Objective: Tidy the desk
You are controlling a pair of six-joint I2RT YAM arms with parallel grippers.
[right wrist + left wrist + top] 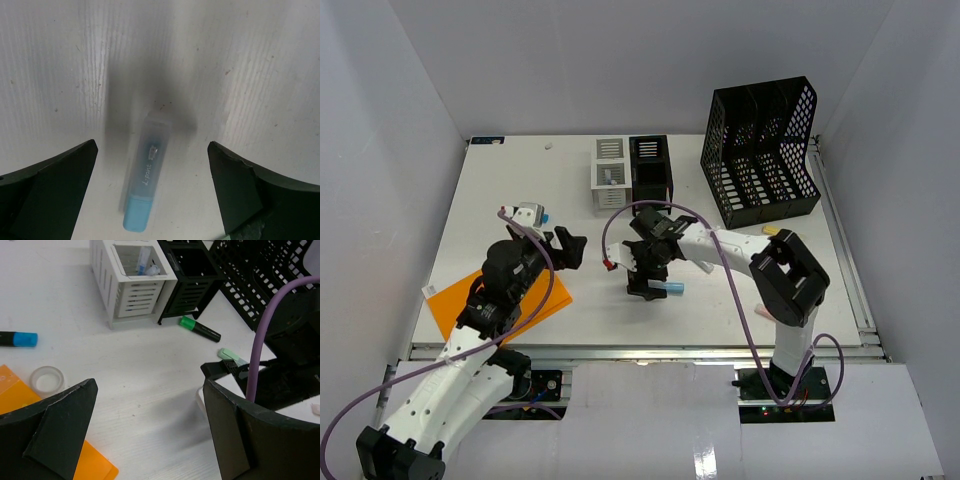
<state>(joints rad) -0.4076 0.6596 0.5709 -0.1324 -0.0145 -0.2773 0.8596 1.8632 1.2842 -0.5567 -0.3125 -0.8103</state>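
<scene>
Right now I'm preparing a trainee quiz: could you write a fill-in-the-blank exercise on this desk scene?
The right gripper is over the pale blue translucent highlighter lying on the white desk, its jaws ___.
Beside the white slatted pen holder stands a slatted holder coloured ___.
The clear tape roll lies next to a flat sheet coloured ___.
The black marker near the two holders has a cap coloured ___.
Missing words: open; black; orange; green.

The left arm reaches toward one o'clock, left gripper (568,246) spread wide. The right arm bends back toward nine o'clock, right gripper (647,278) pointing down, jaws wide apart.
</scene>
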